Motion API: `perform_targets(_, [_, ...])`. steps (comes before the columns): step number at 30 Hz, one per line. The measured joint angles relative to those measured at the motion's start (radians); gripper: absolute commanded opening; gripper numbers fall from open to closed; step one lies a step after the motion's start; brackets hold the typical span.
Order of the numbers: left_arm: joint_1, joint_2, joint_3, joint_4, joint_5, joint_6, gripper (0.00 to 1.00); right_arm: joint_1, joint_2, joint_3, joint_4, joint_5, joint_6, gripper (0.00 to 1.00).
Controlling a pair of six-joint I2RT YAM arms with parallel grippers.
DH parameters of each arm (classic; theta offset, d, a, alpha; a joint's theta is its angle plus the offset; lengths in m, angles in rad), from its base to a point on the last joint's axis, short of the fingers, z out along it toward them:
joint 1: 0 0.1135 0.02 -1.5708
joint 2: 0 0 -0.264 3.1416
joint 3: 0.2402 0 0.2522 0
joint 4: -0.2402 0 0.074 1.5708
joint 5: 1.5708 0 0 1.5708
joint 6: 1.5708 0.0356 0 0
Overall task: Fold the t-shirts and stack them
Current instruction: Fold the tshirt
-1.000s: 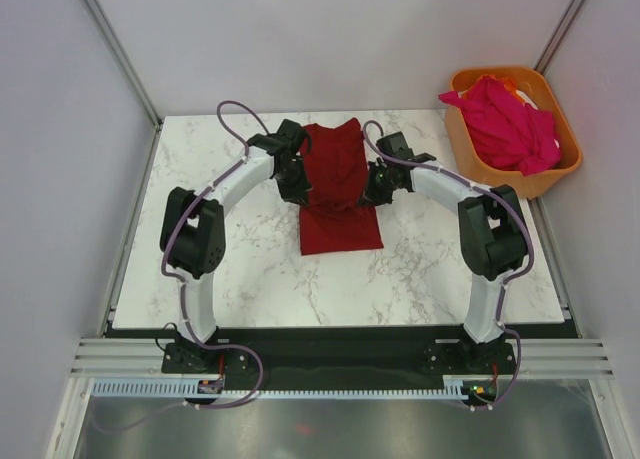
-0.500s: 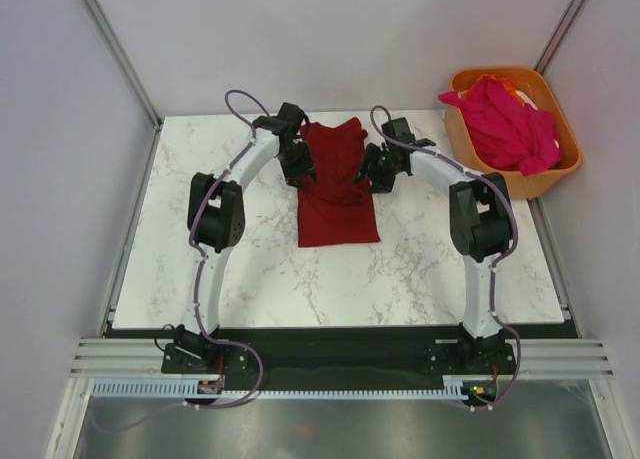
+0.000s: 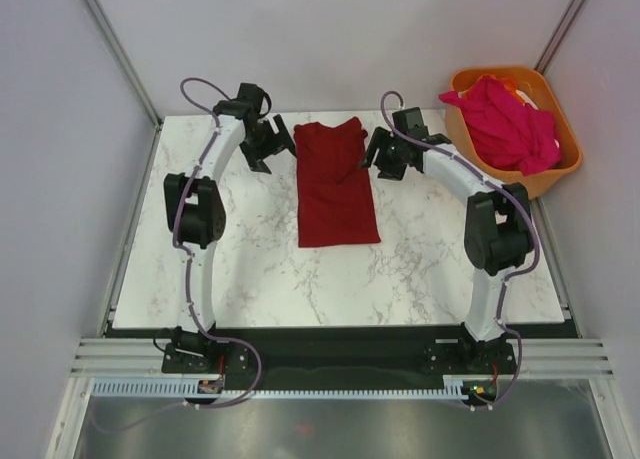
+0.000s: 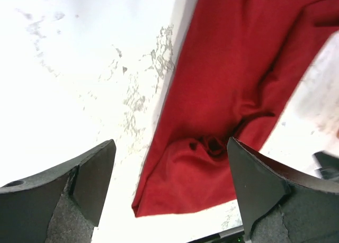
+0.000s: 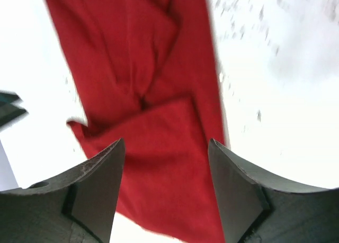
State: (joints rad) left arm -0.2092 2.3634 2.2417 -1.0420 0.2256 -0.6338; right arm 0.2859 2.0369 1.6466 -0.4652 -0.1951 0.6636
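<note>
The dark red t-shirt [image 3: 336, 184] lies on the marble table as a long narrow folded strip, its far end near the back edge. In the left wrist view the shirt [image 4: 233, 79] shows a rumpled middle between the open fingers. My left gripper [image 3: 276, 141] hovers open just left of the shirt's far end, nothing in it [image 4: 170, 143]. At the shirt's right side my right gripper [image 3: 376, 153] is open too, above the cloth [image 5: 153, 68] and empty [image 5: 166, 142]. The pink t-shirt [image 3: 508, 121] is bunched in the orange tub.
The orange plastic tub [image 3: 548, 179] stands at the back right corner, partly off the table. White marble tabletop [image 3: 240, 259] stretches on both sides of the shirt and towards the arm bases. Grey walls close in behind and at both sides.
Both grippers have opened and let go of the red shirt. They have moved outward, the left one a little to the left. The shirt's far part now lies flat.
</note>
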Motion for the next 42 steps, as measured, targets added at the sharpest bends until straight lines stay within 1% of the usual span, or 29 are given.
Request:
perform_targets(3, [-0.002,-0.129,-0.093,0.010,-0.045,0.007,0.93,0.052,-0.119,-0.116,0.022,0.019,-0.038,0.71])
perform_targets(7, [-0.039,-0.330,-0.301,0.027,-0.122,0.014,0.88,0.129,-0.266,-0.294,0.055,0.060,-0.090,0.72])
perform_targets(8, [-0.053,-0.388,-0.385,0.041,-0.138,0.014,0.88,0.136,-0.301,-0.344,0.062,0.073,-0.101,0.72])
perform_targets(9, [-0.065,-0.425,-0.446,0.047,-0.145,0.014,0.90,0.137,-0.333,-0.397,0.064,0.089,-0.113,0.71])
perform_targets(11, [-0.100,-0.511,-0.619,0.081,-0.146,0.014,0.90,0.127,-0.375,-0.480,0.058,0.111,-0.130,0.72])
perform_targets(14, [-0.150,-0.566,-0.840,0.101,-0.144,0.014,0.90,0.112,-0.399,-0.571,0.051,0.126,-0.154,0.71])
perform_targets(18, [-0.208,-0.570,-1.027,0.095,-0.145,0.014,0.90,0.109,-0.401,-0.649,0.059,0.115,-0.173,0.70])
perform_targets(20, [-0.233,-0.570,-1.073,0.094,-0.145,0.014,0.92,0.110,-0.401,-0.683,0.069,0.101,-0.179,0.70])
perform_targets(22, [-0.249,-0.570,-1.101,0.120,-0.119,-0.019,0.93,0.111,-0.401,-0.712,0.085,0.087,-0.182,0.69])
perform_targets(24, [-0.260,-0.572,-1.133,0.230,-0.093,-0.060,0.93,0.111,-0.400,-0.732,0.100,0.069,-0.182,0.69])
perform_targets(26, [-0.260,-0.592,-1.153,0.261,-0.088,-0.087,0.94,0.111,-0.400,-0.740,0.117,0.055,-0.182,0.69])
perform_targets(28, [-0.257,-0.628,-1.180,0.336,-0.082,-0.111,0.95,0.110,-0.397,-0.741,0.137,0.042,-0.182,0.69])
perform_targets(31, [-0.258,-0.665,-1.181,0.448,-0.082,-0.133,0.95,0.111,-0.388,-0.741,0.161,0.024,-0.182,0.69])
perform_targets(34, [-0.258,-0.690,-1.180,0.517,-0.084,-0.147,0.94,0.110,-0.384,-0.740,0.172,0.009,-0.182,0.69])
perform_targets(38, [-0.257,-0.686,-1.173,0.563,-0.084,-0.159,0.86,0.111,-0.367,-0.724,0.175,0.000,-0.182,0.69])
perform_targets(39, [-0.258,-0.681,-1.173,0.568,-0.084,-0.163,0.81,0.110,-0.362,-0.719,0.178,-0.003,-0.182,0.69])
perform_targets(42, [-0.258,-0.661,-1.176,0.579,-0.084,-0.174,0.75,0.110,-0.346,-0.705,0.183,-0.012,-0.182,0.68])
